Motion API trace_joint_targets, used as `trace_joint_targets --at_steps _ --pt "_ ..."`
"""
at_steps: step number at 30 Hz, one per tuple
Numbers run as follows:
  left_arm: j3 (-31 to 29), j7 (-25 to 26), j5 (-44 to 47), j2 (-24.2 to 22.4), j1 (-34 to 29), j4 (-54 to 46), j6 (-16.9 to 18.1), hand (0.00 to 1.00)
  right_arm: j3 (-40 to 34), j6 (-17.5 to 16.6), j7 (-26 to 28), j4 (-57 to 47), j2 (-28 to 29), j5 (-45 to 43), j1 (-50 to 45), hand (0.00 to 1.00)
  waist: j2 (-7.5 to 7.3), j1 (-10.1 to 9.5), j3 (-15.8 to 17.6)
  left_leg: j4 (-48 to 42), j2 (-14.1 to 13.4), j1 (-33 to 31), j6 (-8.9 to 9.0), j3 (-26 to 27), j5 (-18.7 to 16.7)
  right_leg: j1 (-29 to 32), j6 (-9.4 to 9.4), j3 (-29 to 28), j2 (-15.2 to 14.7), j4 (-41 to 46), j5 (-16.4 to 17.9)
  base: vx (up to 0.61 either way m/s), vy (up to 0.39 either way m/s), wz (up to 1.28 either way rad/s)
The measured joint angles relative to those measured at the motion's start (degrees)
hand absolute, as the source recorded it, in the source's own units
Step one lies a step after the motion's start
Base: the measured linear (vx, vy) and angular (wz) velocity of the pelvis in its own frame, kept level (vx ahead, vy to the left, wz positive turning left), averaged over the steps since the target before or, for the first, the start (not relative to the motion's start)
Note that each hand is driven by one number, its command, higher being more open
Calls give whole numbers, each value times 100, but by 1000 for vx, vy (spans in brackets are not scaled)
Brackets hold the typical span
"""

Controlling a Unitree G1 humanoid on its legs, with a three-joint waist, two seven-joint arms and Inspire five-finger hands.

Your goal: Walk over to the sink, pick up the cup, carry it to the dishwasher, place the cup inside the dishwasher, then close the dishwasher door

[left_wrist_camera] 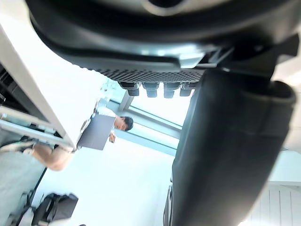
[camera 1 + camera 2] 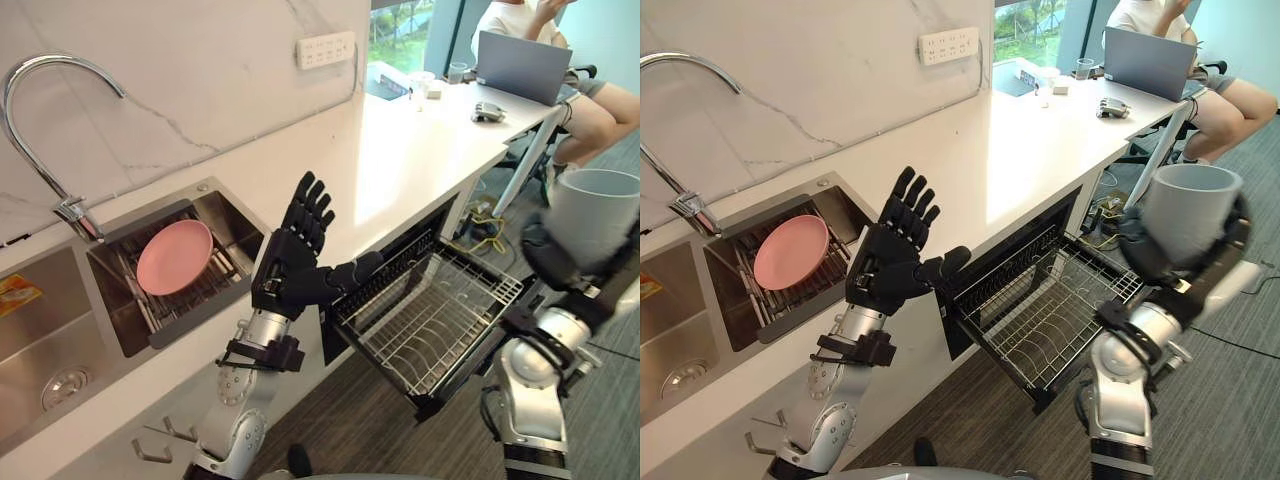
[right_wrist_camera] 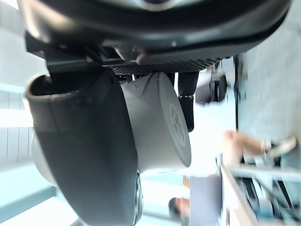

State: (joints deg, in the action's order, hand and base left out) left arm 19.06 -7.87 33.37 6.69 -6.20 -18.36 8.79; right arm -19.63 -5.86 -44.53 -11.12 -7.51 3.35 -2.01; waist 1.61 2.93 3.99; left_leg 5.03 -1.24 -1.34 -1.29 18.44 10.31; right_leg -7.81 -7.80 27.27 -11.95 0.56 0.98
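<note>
The grey cup (image 2: 1188,208) is at the right edge of the frame, upright with its mouth up, above and to the right of the pulled-out dishwasher rack (image 2: 1045,310). The right hand (image 2: 1155,262) is curled round its lower wall, thumb on 1 side and fingers on the other; the right wrist view shows the same hold.

The cup looks like a plain, smooth, stiff tumbler, and no handle can be seen. It is probably light, but its slick wall could slip, so a hold round the body, well below the rim, seems soundest. If it is ceramic it could chip on the wire rack, so it wants a gentle set-down.

The left hand (image 2: 292,268) stands mid-frame, empty, with its fingers straight and spread. At the left lies the sink (image 2: 205,190) with a pink plate (image 2: 174,256) in it. The white surface (image 2: 400,160) runs to the upper right, where a person (image 2: 590,110) sits at a laptop (image 2: 522,65).
</note>
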Motion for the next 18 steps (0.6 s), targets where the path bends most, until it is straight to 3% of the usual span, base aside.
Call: trace_joint_targets --at_steps 3,7,9,12,18 --pt "313 -295 617 -2 -53 18 -403 100 -408 -74 21 -22 1 -390 -164 0 4 126 -2 1 -37 -12 24 123 -20 84 21 -114 15 0 -15 9 3 -17" --pt "867 -667 649 -8 -68 349 -750 100 -498 -265 205 -23 29 -804 -412 0 9 279 -4 22 -87 -25 38 243 -39 172 41 -249 45 -5 -30 10 -8 -21" --pt "1381 -749 665 -18 -5 816 -1062 100 -482 -350 383 -14 106 -897 -564 0 33 345 -14 9 -133 -24 50 316 -47 218 52 -334 78 -5 -41 18 -14 -17" --pt "1600 -746 864 -133 17 1535 -1415 100 -462 -436 715 192 190 -952 -673 0 62 409 -4 -2 -207 -23 62 410 -37 272 57 -427 122 -2 -78 19 -18 -17" --pt "1638 -423 253 -168 138 3036 -1395 100 -382 -565 1502 525 270 -1470 -778 0 212 451 62 -5 -281 -16 125 463 -35 295 87 -491 184 7 -87 5 -12 -6"
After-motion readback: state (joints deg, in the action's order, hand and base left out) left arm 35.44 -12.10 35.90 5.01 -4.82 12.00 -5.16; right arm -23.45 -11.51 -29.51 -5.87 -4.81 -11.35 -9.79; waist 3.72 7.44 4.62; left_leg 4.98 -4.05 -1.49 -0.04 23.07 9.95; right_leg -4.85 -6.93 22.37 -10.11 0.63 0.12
